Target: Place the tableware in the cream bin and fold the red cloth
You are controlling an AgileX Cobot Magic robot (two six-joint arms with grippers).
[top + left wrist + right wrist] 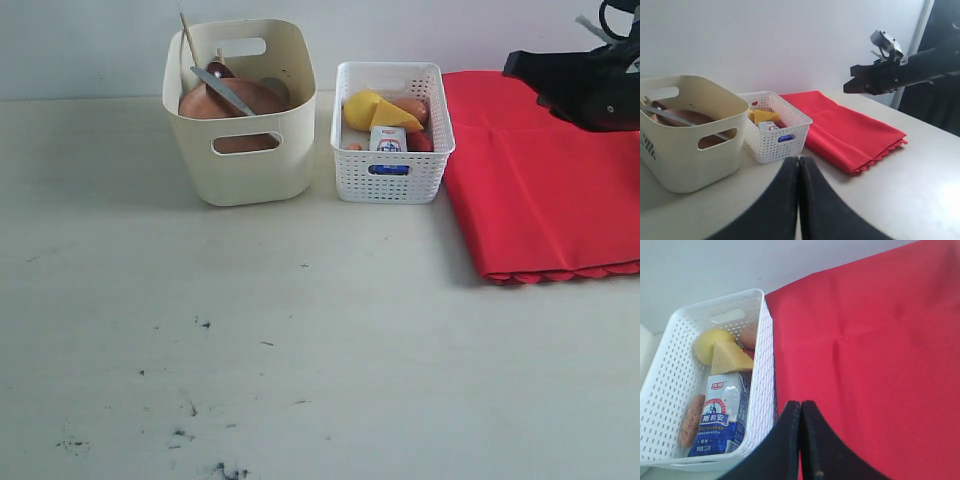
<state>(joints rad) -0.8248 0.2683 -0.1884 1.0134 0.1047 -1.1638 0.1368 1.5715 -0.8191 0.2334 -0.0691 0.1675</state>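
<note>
The cream bin [240, 150] stands at the back left and holds the brown plate [215, 100], the silver knife [222, 90], a chopstick [187, 38] and other tableware. The red cloth [540, 180] lies folded flat at the right, its scalloped edge [565, 274] toward the front. My right gripper [801, 405] is shut and empty, hovering above the cloth [865, 340] beside the white basket; in the exterior view it shows at the top right. My left gripper [798, 161] is shut and empty, held above the table in front of both bins [685, 145].
The white lattice basket [392, 160] sits between the cream bin and the cloth, holding a lemon [710, 342], cheese [729, 357], a sausage [690, 422] and a blue-and-white milk carton [720, 412]. Dark smudges [180, 432] mark the front left of the table.
</note>
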